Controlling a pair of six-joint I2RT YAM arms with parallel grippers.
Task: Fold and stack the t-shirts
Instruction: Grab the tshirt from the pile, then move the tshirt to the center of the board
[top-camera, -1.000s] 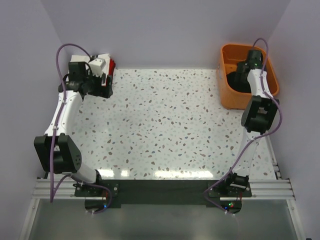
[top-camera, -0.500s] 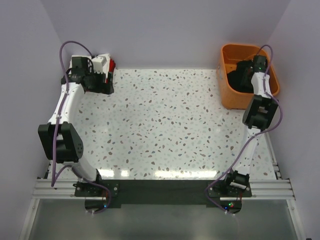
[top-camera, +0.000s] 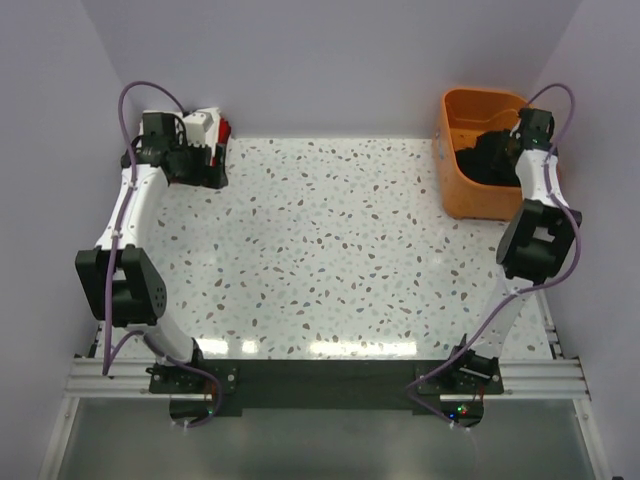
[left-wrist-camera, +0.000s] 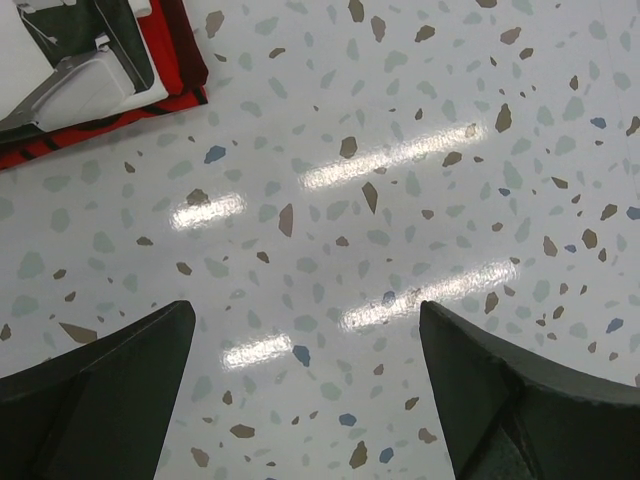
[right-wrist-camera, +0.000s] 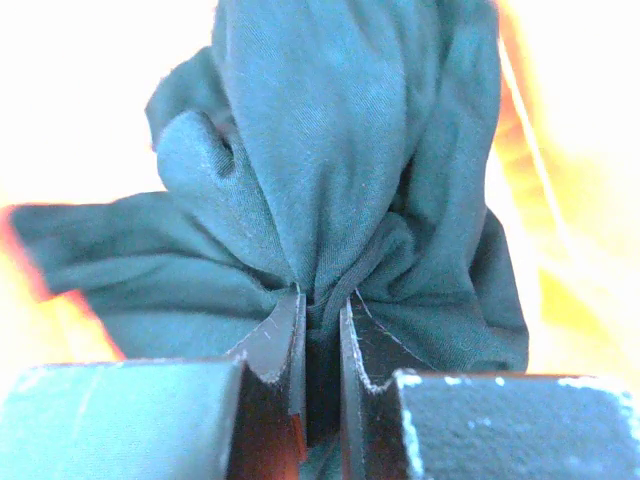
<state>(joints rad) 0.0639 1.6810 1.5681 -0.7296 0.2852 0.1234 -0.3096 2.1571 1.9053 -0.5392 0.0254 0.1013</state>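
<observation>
One fold of black shirt (right-wrist-camera: 330, 150) pinched in right gripper (right-wrist-camera: 320, 300) inside basket (top-camera: 455, 200); left gripper (left-wrist-camera: 306, 310) wide open over tabletop (left-wrist-camera: 450, 100), white shirt (left-wrist-camera: 100, 85) atop red shirt (left-wrist-camera: 160, 45) nearby

glossy, speckled stone-look table (top-camera: 330, 250) mirrors the lamps. at 2 o'clock, a smooth orange plastic basket (top-camera: 465, 200) and the black t-shirt (right-wrist-camera: 330, 150), matt fine-woven cloth in soft creases. at 11 o'clock, the matt cloth of the red t-shirt (left-wrist-camera: 165, 55) and white t-shirt (left-wrist-camera: 125, 95). at 6 o'clock, a ribbed bare-metal rail (top-camera: 540, 372).

Bunched black t-shirt (right-wrist-camera: 330, 180) in basket (top-camera: 460, 195), folded white t-shirt (left-wrist-camera: 100, 82) atop red t-shirt (left-wrist-camera: 165, 55)
</observation>
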